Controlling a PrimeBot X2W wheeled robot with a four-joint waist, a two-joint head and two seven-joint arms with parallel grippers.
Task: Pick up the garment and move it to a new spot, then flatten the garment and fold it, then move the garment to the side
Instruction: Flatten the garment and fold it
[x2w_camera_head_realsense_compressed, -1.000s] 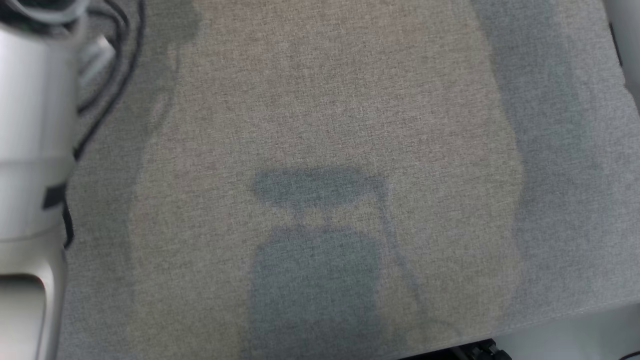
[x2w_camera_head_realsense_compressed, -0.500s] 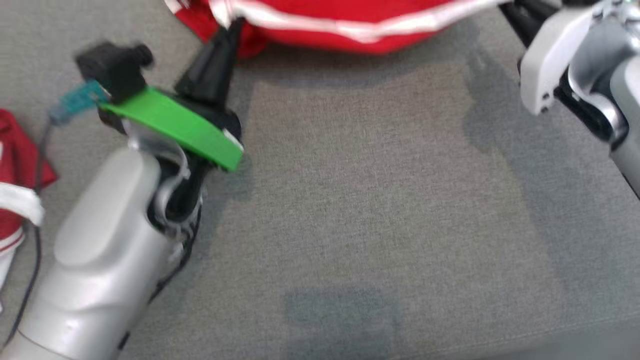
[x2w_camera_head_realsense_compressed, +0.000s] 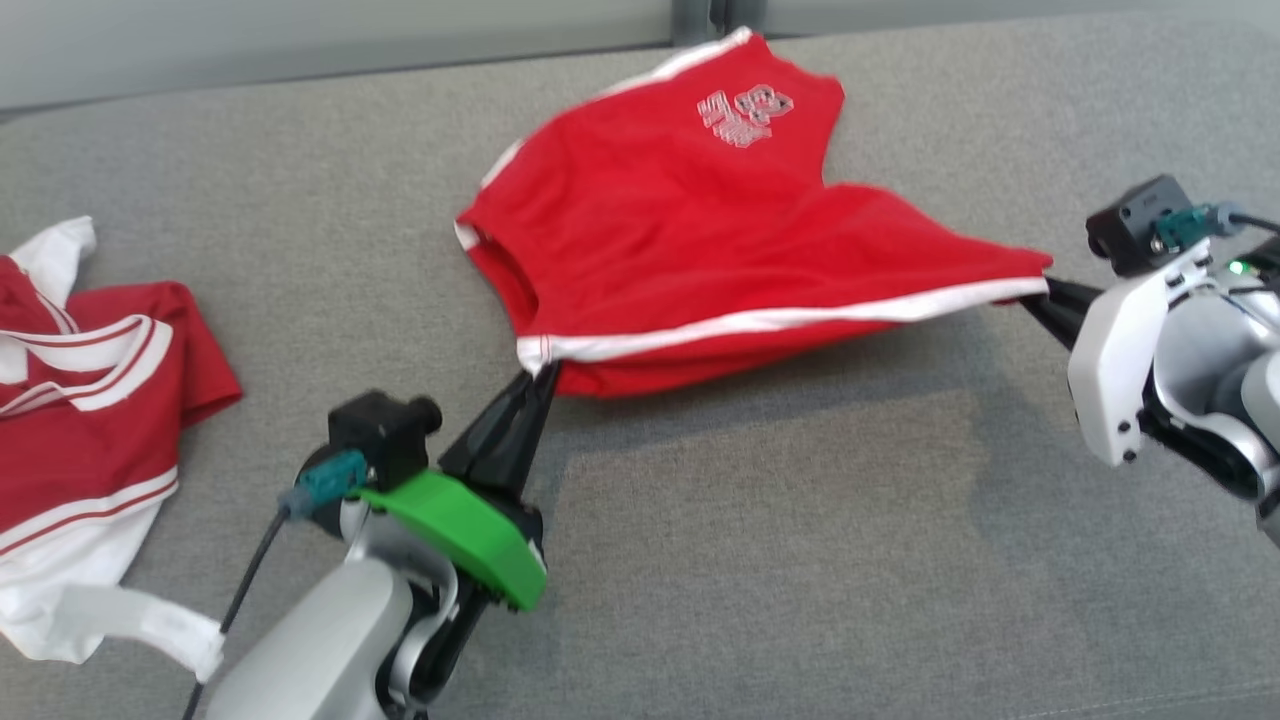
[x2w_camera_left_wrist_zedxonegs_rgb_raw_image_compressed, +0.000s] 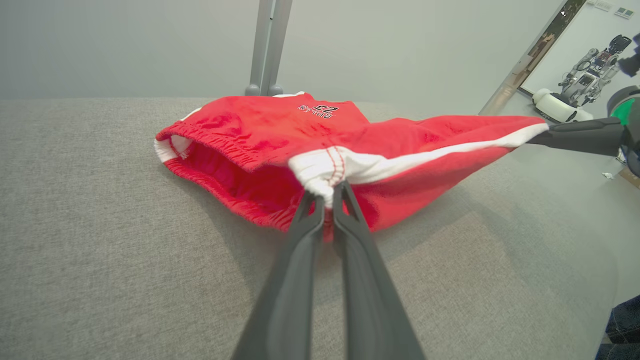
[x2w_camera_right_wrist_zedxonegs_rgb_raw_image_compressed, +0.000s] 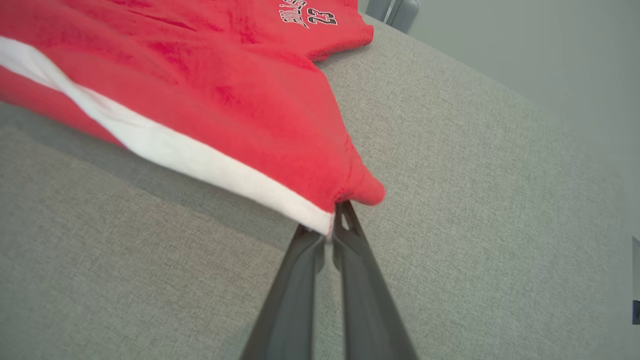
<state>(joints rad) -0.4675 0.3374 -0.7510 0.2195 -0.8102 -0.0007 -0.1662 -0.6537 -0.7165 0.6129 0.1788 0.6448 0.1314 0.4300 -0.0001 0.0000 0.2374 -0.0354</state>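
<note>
The garment (x2w_camera_head_realsense_compressed: 700, 230) is a pair of red shorts with white side stripes and a printed number, stretched between my two grippers over the grey fabric surface (x2w_camera_head_realsense_compressed: 760, 560). My left gripper (x2w_camera_head_realsense_compressed: 545, 375) is shut on the waistband corner, seen close in the left wrist view (x2w_camera_left_wrist_zedxonegs_rgb_raw_image_compressed: 327, 192). My right gripper (x2w_camera_head_realsense_compressed: 1040, 290) is shut on the opposite hem corner, seen in the right wrist view (x2w_camera_right_wrist_zedxonegs_rgb_raw_image_compressed: 332, 222). The near edge of the garment (x2w_camera_left_wrist_zedxonegs_rgb_raw_image_compressed: 280, 145) is lifted off the surface; its far part with the number rests on it (x2w_camera_right_wrist_zedxonegs_rgb_raw_image_compressed: 210, 75).
A second red-and-white garment (x2w_camera_head_realsense_compressed: 80, 400) lies crumpled at the far left of the surface. A wall and a grey post (x2w_camera_left_wrist_zedxonegs_rgb_raw_image_compressed: 267, 47) stand behind the back edge. The surface in front of the held garment is bare.
The head camera has tilted up, from bare fabric to the whole garment and both grippers. Both grippers stay shut on the garment's corners.
</note>
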